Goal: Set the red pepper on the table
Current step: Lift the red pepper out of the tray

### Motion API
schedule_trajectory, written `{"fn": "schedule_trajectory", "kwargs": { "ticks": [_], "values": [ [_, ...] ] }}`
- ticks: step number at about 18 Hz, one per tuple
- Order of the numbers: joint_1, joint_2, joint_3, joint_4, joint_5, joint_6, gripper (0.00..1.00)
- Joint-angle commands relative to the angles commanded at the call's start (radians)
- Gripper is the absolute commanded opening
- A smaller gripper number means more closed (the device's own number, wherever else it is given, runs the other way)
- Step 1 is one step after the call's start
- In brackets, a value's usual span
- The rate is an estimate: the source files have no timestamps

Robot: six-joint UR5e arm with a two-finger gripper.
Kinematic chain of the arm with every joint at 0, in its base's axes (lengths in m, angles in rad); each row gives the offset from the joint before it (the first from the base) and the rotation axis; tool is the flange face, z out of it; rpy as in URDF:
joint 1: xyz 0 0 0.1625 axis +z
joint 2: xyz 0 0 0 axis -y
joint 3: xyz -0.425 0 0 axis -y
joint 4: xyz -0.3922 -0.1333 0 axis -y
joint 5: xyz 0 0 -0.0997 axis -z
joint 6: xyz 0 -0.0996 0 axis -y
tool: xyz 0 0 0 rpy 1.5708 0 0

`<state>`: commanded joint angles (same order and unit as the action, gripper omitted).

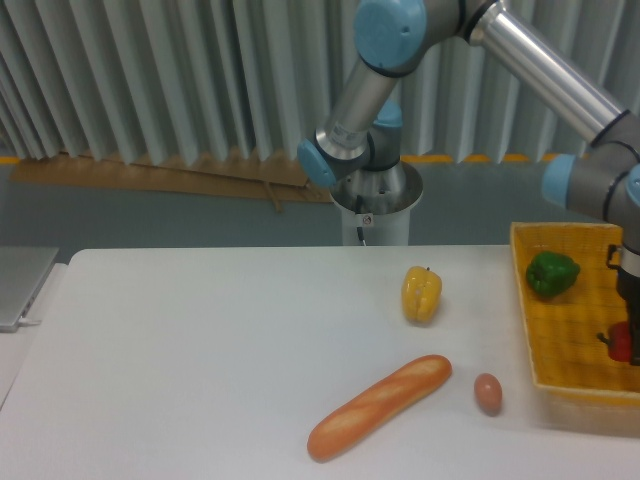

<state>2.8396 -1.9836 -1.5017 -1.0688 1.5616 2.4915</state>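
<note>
At the right edge of the fixed camera's view, the UR5e arm reaches down over the yellow woven basket tray (560, 330), its gripper (630, 335) largely cut off by the frame so that how wide the jaws stand cannot be told. The red pepper (620, 343) shows only as a small glossy patch directly beneath the dark wrist, inside the tray near its right side; whether the fingers have hold of it is not visible. The green pepper (552, 273) lies in the tray's far left corner, well apart from the red one. On the white table (200, 350), a yellow pepper (421, 293) stands left of the tray, with a baguette (380, 405) lying diagonally nearer the camera and a brown egg (487, 393) just beside its right end. Pale vertical blinds (150, 80) line the room behind, above a grey floor, and the arm's pedestal base (375, 205) stands at the table's far edge.
</note>
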Motion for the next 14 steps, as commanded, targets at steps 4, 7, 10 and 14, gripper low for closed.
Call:
{"fn": "schedule_trajectory", "kwargs": {
  "ticks": [4,7,10,14],
  "values": [
    [-0.058,0.077,-0.037,-0.074,0.005,-0.111,0.42],
    [-0.101,0.127,-0.064,-0.138,0.002,-0.212,0.42],
    [-0.167,0.161,-0.084,-0.169,0.003,-0.276,0.40],
    [-0.271,0.196,-0.120,-0.175,0.015,-0.466,0.40]
  ]
}}
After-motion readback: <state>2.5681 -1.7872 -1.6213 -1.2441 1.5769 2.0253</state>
